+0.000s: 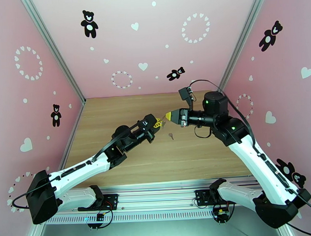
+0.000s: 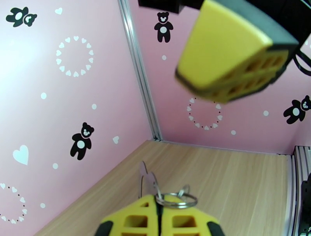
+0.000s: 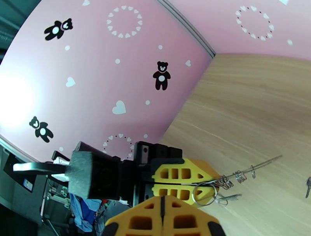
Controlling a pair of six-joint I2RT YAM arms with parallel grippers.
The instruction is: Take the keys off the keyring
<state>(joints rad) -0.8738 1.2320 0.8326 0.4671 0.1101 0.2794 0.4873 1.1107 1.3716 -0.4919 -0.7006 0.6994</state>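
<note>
Left gripper (image 1: 158, 124) is pinching keyring (image 3: 223, 181) aloft. Right gripper (image 1: 167, 116) is hovering just beside, pressed together, apparently empty. One key (image 1: 171, 135) is lying on table (image 1: 198, 155). Right should be opening before taking the other.

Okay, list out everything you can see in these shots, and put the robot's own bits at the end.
key: one, dark grey, lying loose on the table, just on the arm-base side of the two grippers
keyring: one, silvery, small rings and thin wire, pinched in the left gripper, lifted off the table
flat piece: one, grey, standing at the keyring beside the left fingertips; perhaps a second key, too unclear to tell
table: one, light wood, under both arms
walls: three, pink with black bears and white hearts, around the table
left gripper: one, yellow fingers, shut on the keyring, mid-table
right gripper: one, yellow fingers, shut, apparently holding nothing, facing the left gripper
</note>
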